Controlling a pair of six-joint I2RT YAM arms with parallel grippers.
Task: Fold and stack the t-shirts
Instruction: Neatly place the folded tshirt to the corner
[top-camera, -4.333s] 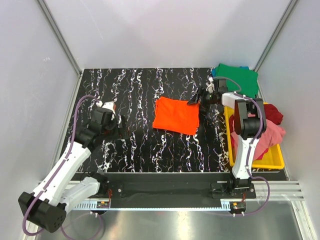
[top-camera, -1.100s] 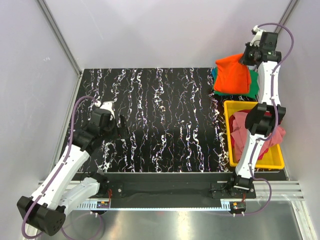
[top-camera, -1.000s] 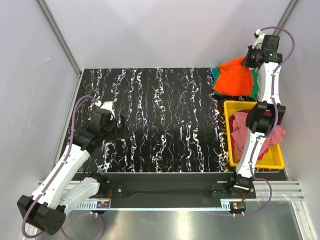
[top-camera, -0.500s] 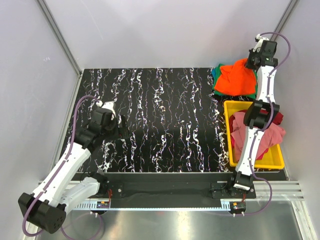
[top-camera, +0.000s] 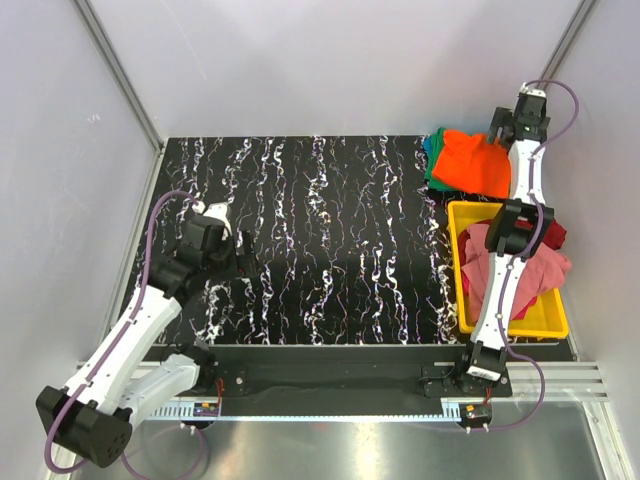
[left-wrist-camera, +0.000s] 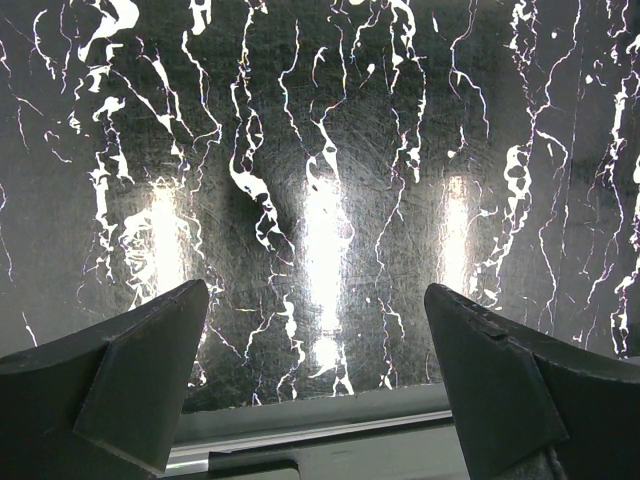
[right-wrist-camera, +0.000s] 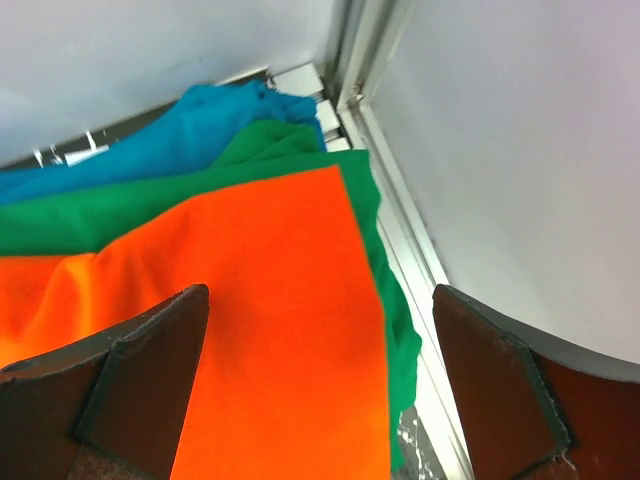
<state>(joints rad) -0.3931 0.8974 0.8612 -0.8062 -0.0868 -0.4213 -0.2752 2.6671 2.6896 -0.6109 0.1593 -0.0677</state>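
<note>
The folded orange t-shirt (top-camera: 474, 162) lies on top of the green t-shirt (top-camera: 435, 170) and the blue one (top-camera: 427, 146) at the table's far right corner. The right wrist view shows the orange shirt (right-wrist-camera: 240, 330) over the green (right-wrist-camera: 150, 205) and blue (right-wrist-camera: 170, 140) layers. My right gripper (top-camera: 516, 128) is open and empty, raised above the stack's far right edge. My left gripper (top-camera: 243, 252) is open and empty over the bare marbled table at the left; it also shows in the left wrist view (left-wrist-camera: 315, 370). Dark red (top-camera: 552, 226) and pink (top-camera: 515, 270) shirts lie in the tray.
A yellow plastic tray (top-camera: 540, 326) stands at the right edge, in front of the stack. White walls and aluminium frame posts (right-wrist-camera: 350, 60) close in the far right corner. The black marbled tabletop (top-camera: 330, 240) spans the middle.
My right gripper carried the orange shirt from the table's middle to the far right corner, laid it on the green shirt, let go and rose slightly. The left arm stayed put.
</note>
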